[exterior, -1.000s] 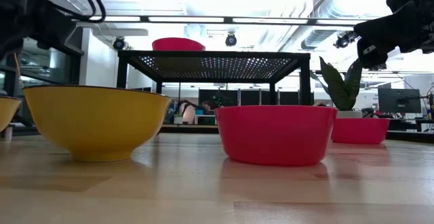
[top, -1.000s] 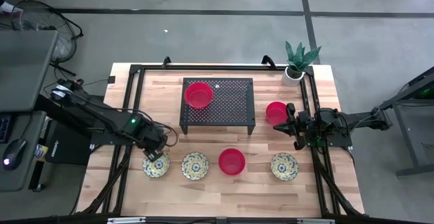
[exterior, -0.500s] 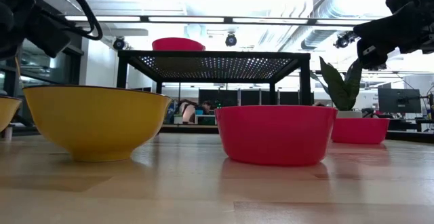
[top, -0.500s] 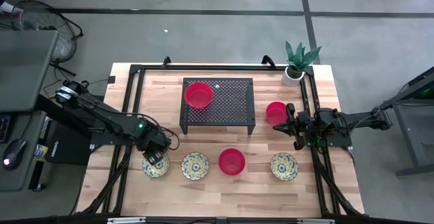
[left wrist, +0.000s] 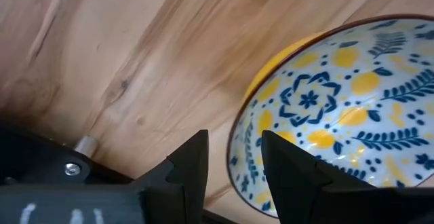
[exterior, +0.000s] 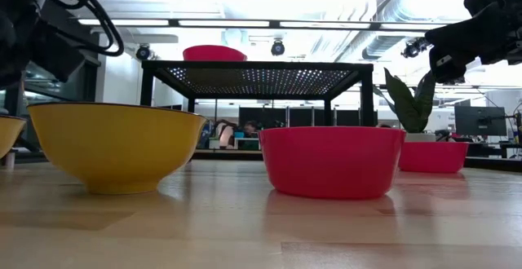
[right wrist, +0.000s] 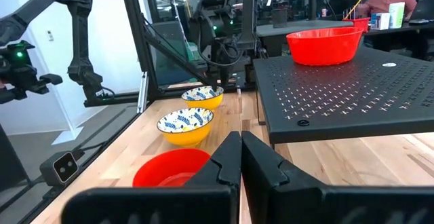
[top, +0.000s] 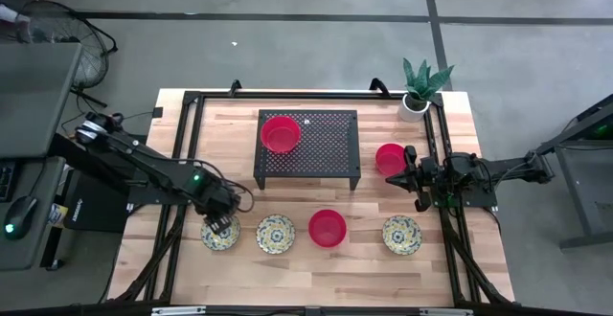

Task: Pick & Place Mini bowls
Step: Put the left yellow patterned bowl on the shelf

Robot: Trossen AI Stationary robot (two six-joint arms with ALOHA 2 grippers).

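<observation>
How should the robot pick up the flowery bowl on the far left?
Pinch its thin rim, coming straight down from above. The flowery bowl sits upright and open on the table, too wide to span. The left gripper already hangs over its edge, one of its fingers inside the rim and one outside.

Three bowls (top: pixel 281 133) are plain red; three bowls (top: pixel 276 234) are yellow with blue floral insides. The rack (top: pixel 326 146) is black perforated metal, the worktop (top: pixel 374 263) pale wood.
</observation>
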